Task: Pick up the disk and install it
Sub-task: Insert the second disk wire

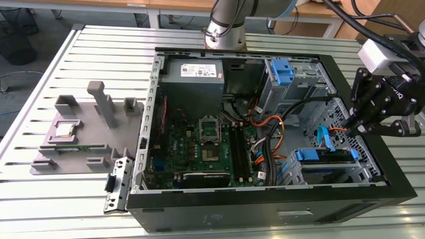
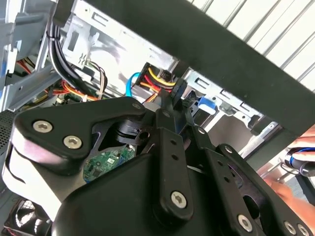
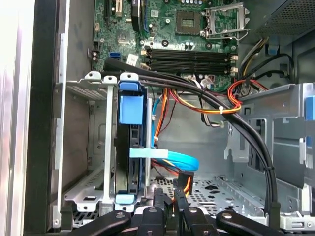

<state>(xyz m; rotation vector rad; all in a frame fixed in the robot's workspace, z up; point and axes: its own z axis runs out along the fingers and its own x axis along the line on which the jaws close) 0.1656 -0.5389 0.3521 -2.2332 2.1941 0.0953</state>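
disk (image 3: 129,147) sitting in the drive cage (image 3: 98,142), gripper (image 1: 371,127) hovering over the case edge

the disk is standing on edge in its blue bracket between the cage rails inside the computer case (image 1: 265,204), which are guiding it. the claw is hanging just above, near the cables (image 3: 206,101); i cannot tell whether it is clenched or released.

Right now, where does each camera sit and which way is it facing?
Exterior view: off the arm, above, looking down into the open computer case; the gripper hangs at its right edge.
First wrist view: on the arm, looking past the gripper at the disk in its bay.
Second wrist view: behind the gripper's linkage, facing cables.
Both wrist views share the orange cables.
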